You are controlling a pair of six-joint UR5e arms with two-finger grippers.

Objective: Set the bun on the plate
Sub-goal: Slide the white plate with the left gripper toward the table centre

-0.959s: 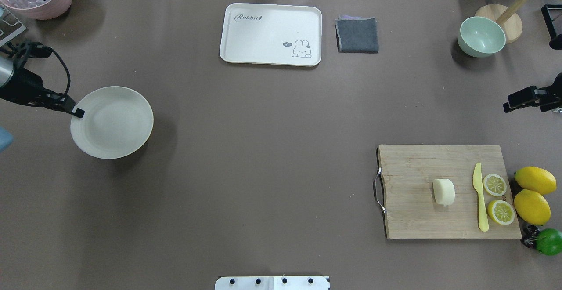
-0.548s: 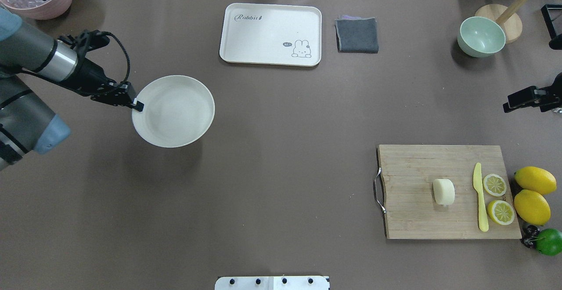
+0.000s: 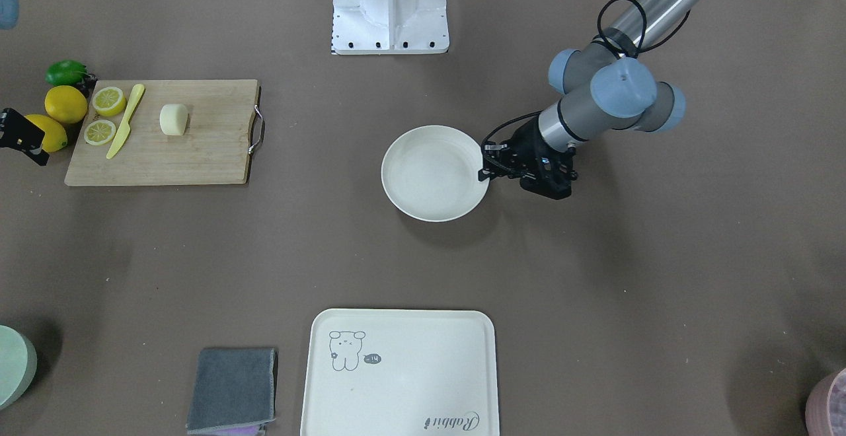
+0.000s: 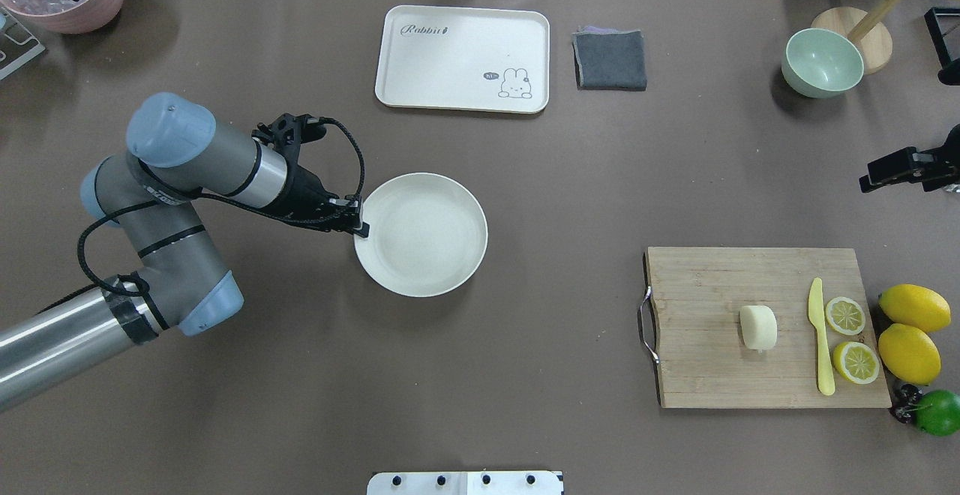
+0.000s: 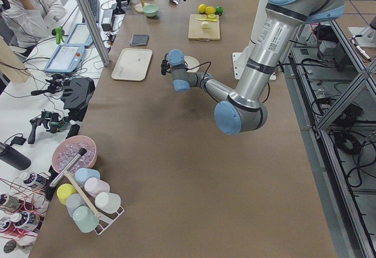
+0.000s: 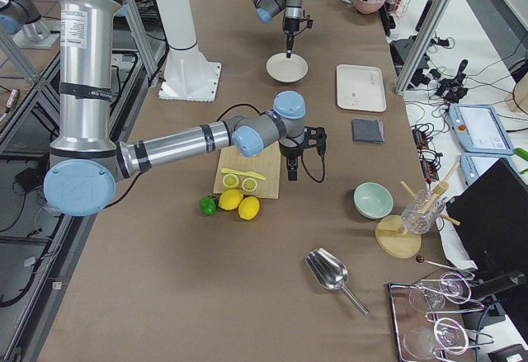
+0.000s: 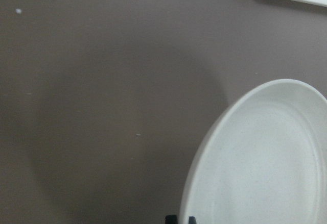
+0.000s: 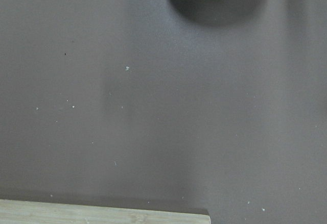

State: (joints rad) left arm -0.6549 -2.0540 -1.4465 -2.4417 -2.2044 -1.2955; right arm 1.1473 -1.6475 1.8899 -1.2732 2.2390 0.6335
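Left gripper (image 4: 361,227) pinches the left rim of the plate (image 4: 427,244) between its two fingertips (image 7: 171,219). The wrist view shows the rim passing between them. Right gripper (image 4: 868,180) hangs over bare table at the far right edge, beyond the cutting board, and whether its jaws are apart or together cannot be told.

The brown table (image 4: 525,345) carries everything else. The wooden cutting board (image 4: 712,285) lies on the near right, its metal handle pointing left. The cream rectangular tray (image 4: 461,56) with a rabbit drawing sits at the far middle.

The round off-white plate is at the table's middle, left of the board and well apart from it. Nothing lies in it, and a soft shadow spreads beneath it. Whether it touches the table cannot be told.

A pale green bowl (image 4: 821,61) stands at the far right, and a folded grey cloth (image 4: 610,60) lies just right of the tray. Two whole lemons (image 4: 913,307) sit just past the board's right edge, with a green lime (image 4: 937,412) nearer.

On the board, a yellow knife (image 4: 822,337) lies lengthwise between the bun (image 4: 757,327) and two lemon slices (image 4: 845,315). The pale bun rests near the board's middle, apart from both grippers.
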